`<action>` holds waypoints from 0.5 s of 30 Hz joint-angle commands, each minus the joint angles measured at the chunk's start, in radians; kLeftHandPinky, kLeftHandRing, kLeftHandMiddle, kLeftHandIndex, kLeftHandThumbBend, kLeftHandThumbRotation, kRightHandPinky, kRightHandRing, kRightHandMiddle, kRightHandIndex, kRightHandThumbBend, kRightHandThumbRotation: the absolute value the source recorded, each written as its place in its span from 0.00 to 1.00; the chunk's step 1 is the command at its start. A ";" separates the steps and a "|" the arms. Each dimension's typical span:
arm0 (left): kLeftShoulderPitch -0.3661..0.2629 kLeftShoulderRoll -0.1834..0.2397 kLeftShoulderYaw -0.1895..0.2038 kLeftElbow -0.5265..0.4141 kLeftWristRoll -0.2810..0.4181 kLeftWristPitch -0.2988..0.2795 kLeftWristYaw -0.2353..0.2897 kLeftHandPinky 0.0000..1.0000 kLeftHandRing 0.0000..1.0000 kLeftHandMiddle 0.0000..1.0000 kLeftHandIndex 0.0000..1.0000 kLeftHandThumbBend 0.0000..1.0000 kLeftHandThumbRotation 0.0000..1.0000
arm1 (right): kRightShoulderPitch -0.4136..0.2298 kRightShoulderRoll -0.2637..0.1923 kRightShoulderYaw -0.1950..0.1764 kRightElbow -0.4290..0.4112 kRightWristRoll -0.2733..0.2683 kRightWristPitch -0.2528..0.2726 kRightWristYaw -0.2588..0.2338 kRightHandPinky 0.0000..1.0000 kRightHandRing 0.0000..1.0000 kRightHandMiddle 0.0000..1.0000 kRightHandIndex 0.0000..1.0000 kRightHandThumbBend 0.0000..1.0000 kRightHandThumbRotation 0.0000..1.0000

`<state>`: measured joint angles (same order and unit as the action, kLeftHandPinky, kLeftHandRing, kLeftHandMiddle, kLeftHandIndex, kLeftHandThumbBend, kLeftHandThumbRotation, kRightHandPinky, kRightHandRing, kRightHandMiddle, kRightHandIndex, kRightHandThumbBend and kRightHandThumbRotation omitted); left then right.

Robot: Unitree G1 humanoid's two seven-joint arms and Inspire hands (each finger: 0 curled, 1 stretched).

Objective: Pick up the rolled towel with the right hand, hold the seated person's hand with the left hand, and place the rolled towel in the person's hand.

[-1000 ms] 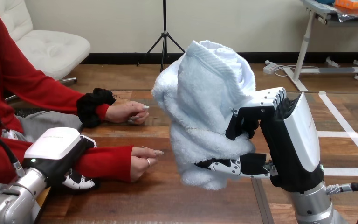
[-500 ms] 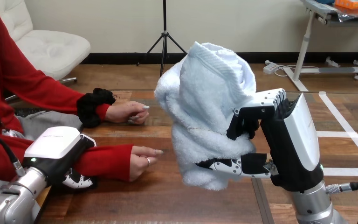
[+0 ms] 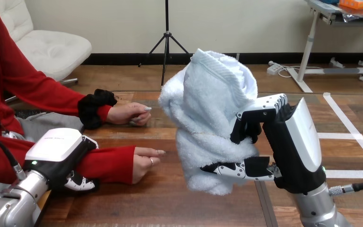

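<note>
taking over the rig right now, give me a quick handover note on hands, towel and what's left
Right hand: shut on the rolled towel, held up off the table.
Left hand: curled round the person's red-sleeved forearm, behind the wrist, not the hand itself.
Person's near hand: resting on the table, left of the towel, apart from it, looks empty.
Done: towel picked up, arm held.
Left: bring the towel to that hand and release it there.

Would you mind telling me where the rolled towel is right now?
In the head view, the rolled towel is right of centre, held off the table by the right hand, apart from the person's nearer hand to its left.
</note>
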<state>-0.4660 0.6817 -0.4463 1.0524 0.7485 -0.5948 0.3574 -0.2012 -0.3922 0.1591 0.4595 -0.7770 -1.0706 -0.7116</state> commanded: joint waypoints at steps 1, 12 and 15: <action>0.003 -0.001 0.029 -0.083 -0.036 -0.032 0.008 0.38 0.38 0.42 0.44 0.81 0.03 | -0.115 0.009 -0.018 0.043 0.038 -0.019 -0.010 0.04 0.07 0.12 0.10 0.81 0.00; 0.046 0.013 0.063 -0.171 -0.065 -0.040 0.003 0.38 0.38 0.42 0.44 0.80 0.02 | -0.161 0.007 -0.012 0.146 0.037 -0.054 -0.013 0.04 0.08 0.12 0.10 0.82 0.00; 0.059 0.017 0.075 -0.198 -0.074 -0.044 -0.007 0.38 0.39 0.42 0.44 0.80 0.02 | -0.175 0.005 -0.008 0.178 0.040 -0.068 -0.008 0.04 0.08 0.12 0.11 0.82 0.00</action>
<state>-0.3964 0.6938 -0.4044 0.9593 0.7102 -0.5988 0.3502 -0.2666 -0.3926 0.1594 0.6034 -0.7757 -1.1099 -0.7090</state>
